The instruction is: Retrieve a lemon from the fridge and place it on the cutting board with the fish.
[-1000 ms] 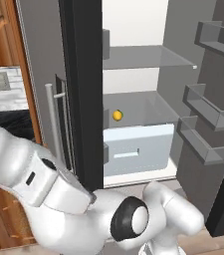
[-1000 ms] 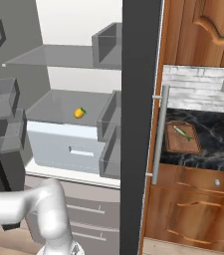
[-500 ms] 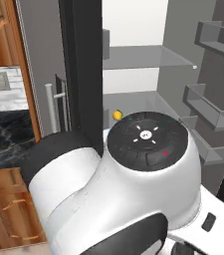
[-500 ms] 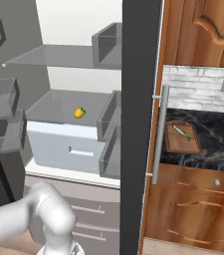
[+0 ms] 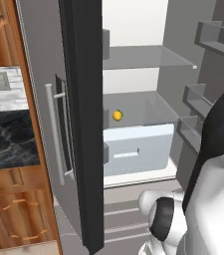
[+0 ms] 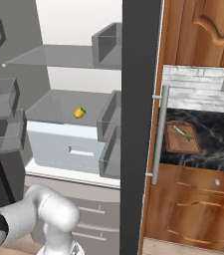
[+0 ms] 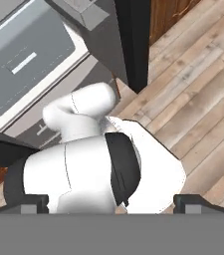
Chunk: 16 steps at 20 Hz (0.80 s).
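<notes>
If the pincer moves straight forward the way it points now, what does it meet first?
Most likely the robot's own white arm: in the hand view the pincer looks down at it, with the wooden floor beyond. Depth is unclear.

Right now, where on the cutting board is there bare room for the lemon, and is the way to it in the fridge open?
The cutting board is bare below and left of the fish, which lies diagonally across its upper half. The lemon sits alone on the fridge shelf, above the drawer; the door bins crowd its right side.
</notes>
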Tool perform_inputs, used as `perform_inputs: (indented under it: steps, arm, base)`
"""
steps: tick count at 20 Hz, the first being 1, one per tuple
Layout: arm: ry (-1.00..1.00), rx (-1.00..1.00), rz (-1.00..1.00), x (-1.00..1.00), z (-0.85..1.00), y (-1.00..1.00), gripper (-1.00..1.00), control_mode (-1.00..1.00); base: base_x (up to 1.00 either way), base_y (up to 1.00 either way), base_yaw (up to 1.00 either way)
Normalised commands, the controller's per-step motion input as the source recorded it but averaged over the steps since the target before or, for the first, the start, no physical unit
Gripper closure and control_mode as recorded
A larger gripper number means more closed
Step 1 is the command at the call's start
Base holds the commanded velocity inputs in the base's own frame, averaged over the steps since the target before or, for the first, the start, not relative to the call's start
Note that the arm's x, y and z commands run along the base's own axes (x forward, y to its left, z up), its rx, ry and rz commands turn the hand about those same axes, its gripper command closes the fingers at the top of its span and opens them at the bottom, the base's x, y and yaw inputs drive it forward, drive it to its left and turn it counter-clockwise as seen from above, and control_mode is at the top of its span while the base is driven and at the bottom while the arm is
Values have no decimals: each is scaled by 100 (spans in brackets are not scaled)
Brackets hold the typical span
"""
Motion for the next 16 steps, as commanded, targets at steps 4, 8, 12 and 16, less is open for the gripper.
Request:
perform_inputs:
  steps: [4,8,12,16]
  arm:
    - [19,39,22,28,22,-19,-100,-100]
    - [-2,28,25,26,-28,37,-100,-100]
    - [-1,8,14,19,-29,72,-100,-100]
    - [4,-3,0,25,-14,66,-100,-100]
  base:
    - [0,0,0]
    - [0,0,0]
    - [0,0,0]
    - [0,0,0]
